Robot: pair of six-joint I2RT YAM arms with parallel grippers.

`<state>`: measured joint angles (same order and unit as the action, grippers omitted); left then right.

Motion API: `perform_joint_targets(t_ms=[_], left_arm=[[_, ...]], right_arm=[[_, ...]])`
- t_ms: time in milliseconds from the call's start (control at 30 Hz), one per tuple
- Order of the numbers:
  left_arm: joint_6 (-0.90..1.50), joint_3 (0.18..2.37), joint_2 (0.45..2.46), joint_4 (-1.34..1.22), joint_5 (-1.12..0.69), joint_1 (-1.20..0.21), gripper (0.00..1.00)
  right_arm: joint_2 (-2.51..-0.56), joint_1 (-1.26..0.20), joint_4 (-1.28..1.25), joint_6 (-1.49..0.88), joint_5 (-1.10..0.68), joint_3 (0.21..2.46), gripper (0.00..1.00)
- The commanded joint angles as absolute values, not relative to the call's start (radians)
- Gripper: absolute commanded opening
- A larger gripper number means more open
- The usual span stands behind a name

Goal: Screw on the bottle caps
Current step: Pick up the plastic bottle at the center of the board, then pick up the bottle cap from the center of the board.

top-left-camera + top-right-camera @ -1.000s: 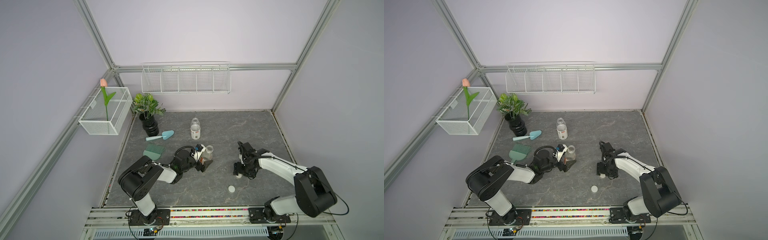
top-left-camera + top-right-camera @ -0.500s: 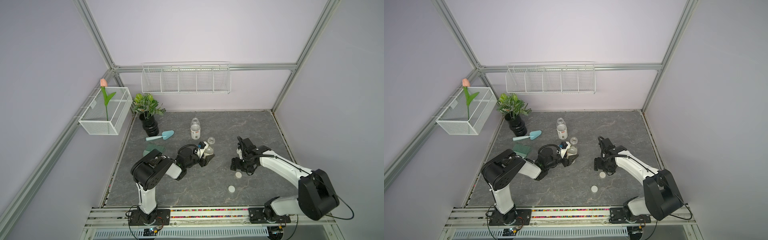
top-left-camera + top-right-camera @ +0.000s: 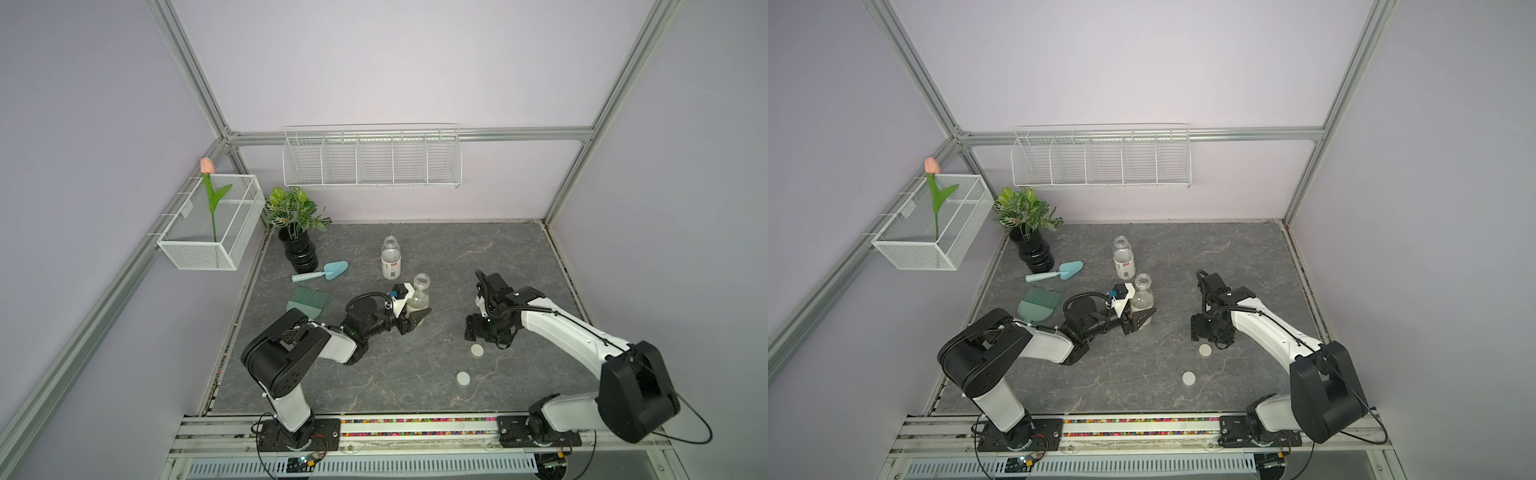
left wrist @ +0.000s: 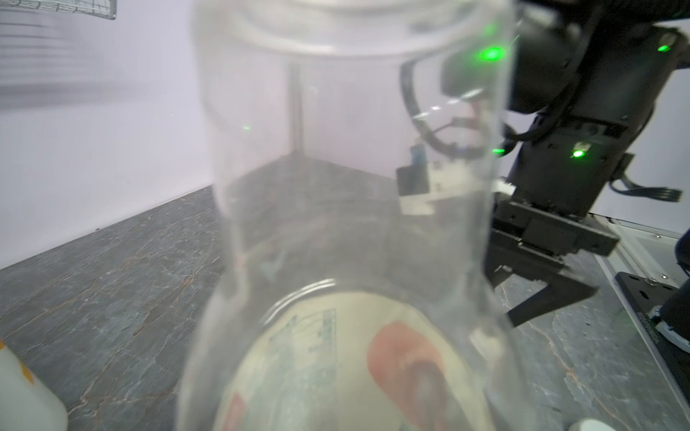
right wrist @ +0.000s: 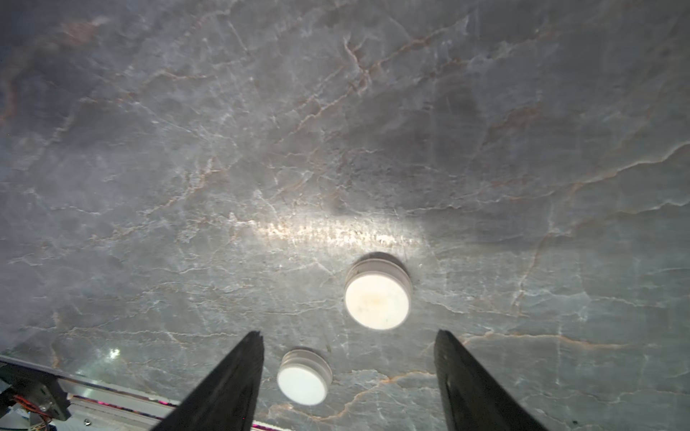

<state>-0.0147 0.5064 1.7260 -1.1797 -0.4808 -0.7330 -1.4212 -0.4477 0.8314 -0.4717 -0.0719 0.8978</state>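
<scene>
Left claw (image 3: 412,319) clamped on orange-label bottle (image 3: 417,297), upright above counter (image 3: 374,374), neck bare. My right claw (image 5: 349,373) open, hovering above nearer cap (image 3: 477,350); second cap (image 3: 463,377) just beyond. Next I'd drop, pinch cap, carry to neck.
</scene>
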Motion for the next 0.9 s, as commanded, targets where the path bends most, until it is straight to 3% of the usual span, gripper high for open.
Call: perform_joint_targets(t_ms=[0, 867], left_arm=[[-0.003, 0.471, 1.748, -1.266, -0.521, -0.745, 0.55], [-0.023, 0.442, 1.714, -1.251, -0.488, -0.775, 0.55]], right_arm=[[-1.473, -0.452, 0.888, -0.477, -0.078, 0.922, 0.72], [-1.505, -0.493, 0.736, -0.501, 0.000, 0.775, 0.63]])
